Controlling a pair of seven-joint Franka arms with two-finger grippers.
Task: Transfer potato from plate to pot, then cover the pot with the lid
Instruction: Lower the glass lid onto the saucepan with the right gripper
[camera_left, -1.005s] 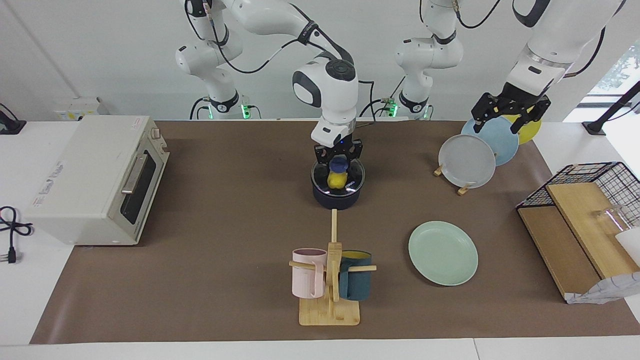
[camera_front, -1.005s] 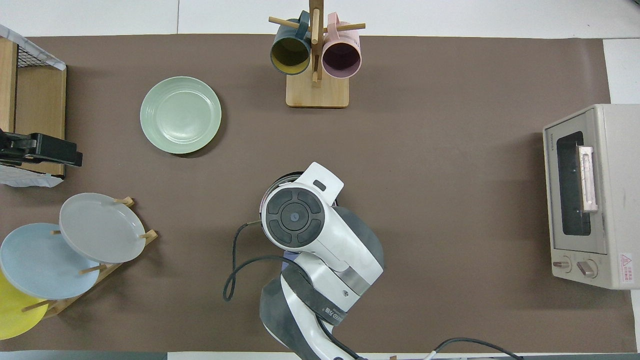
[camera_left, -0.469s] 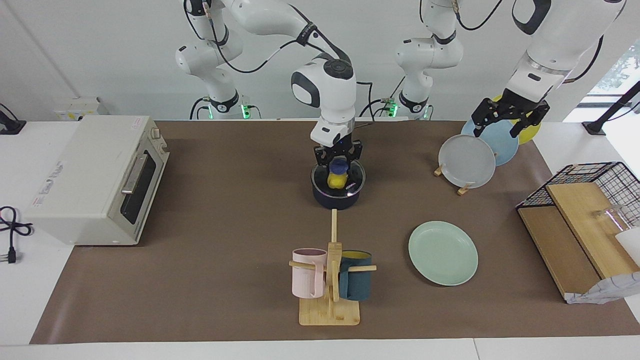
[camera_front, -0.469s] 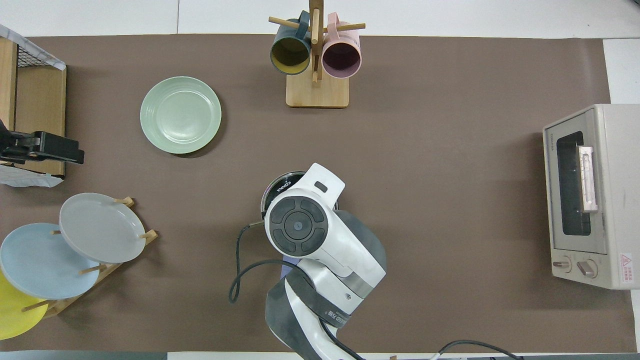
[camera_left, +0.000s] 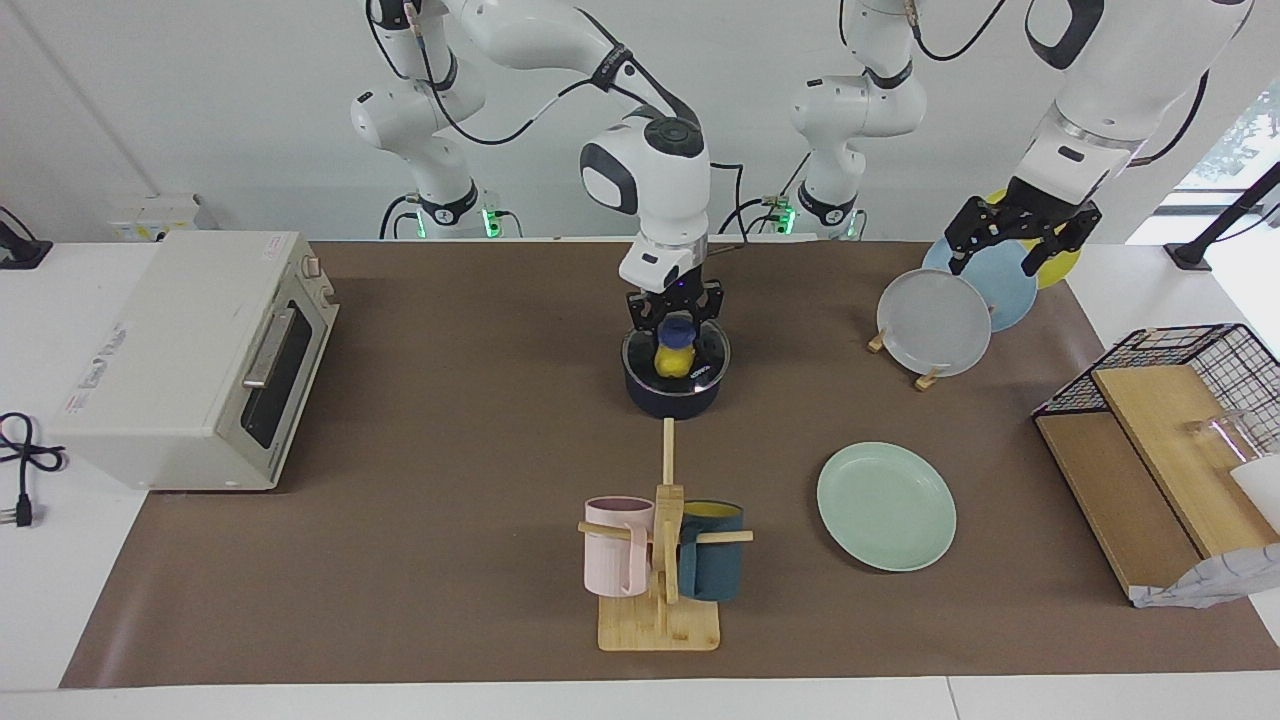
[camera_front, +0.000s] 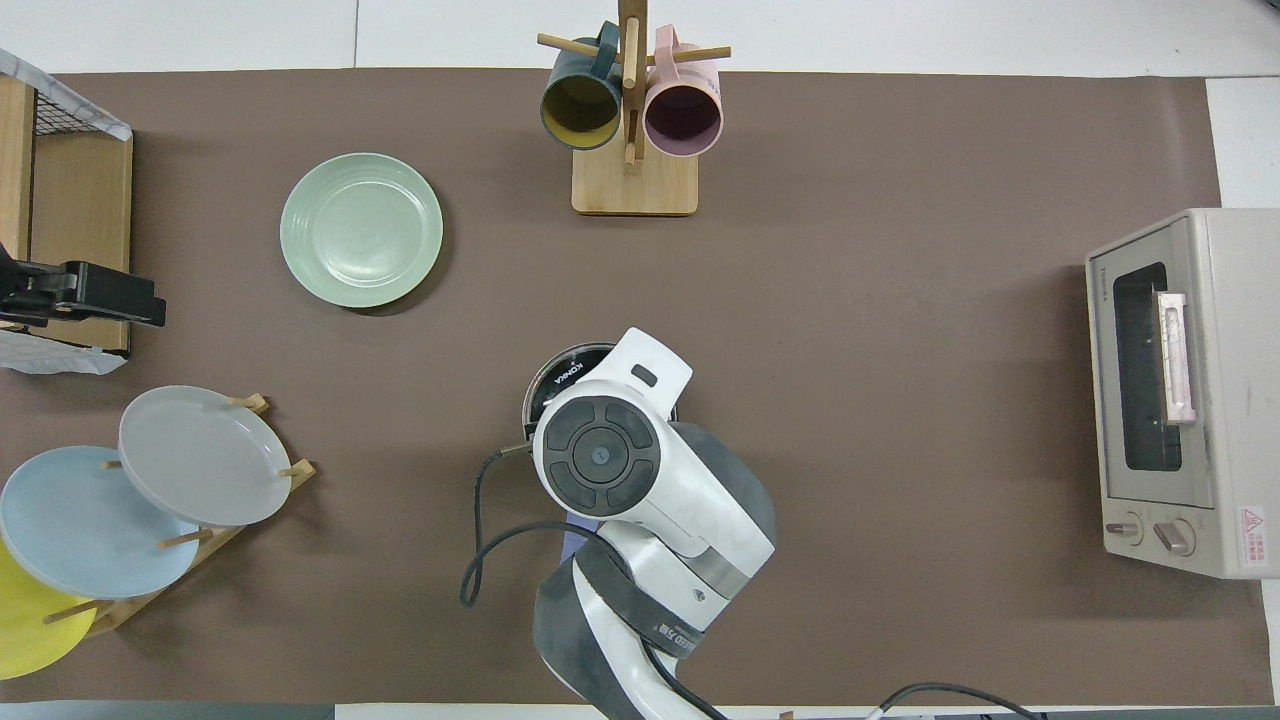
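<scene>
The dark navy pot (camera_left: 672, 398) stands mid-table with the glass lid (camera_left: 705, 365) resting on it. The yellow potato (camera_left: 672, 360) shows through the glass, inside the pot. My right gripper (camera_left: 678, 325) hangs just over the lid, its fingers closed on the blue knob (camera_left: 679, 327). In the overhead view the right arm covers most of the pot, and only an edge of the lid (camera_front: 560, 375) shows. The mint-green plate (camera_left: 886, 506) lies empty, farther from the robots, toward the left arm's end. My left gripper (camera_left: 1020, 255) is open and empty, raised near the plate rack, waiting.
A wooden mug rack (camera_left: 660, 560) with a pink and a teal mug stands farther from the robots than the pot. A toaster oven (camera_left: 190, 350) sits at the right arm's end. A plate rack (camera_left: 935, 322) and a wire basket with wooden boards (camera_left: 1170, 400) sit at the left arm's end.
My right gripper has hardly moved while the lid and knob stay on the pot. My left gripper has hardly moved either.
</scene>
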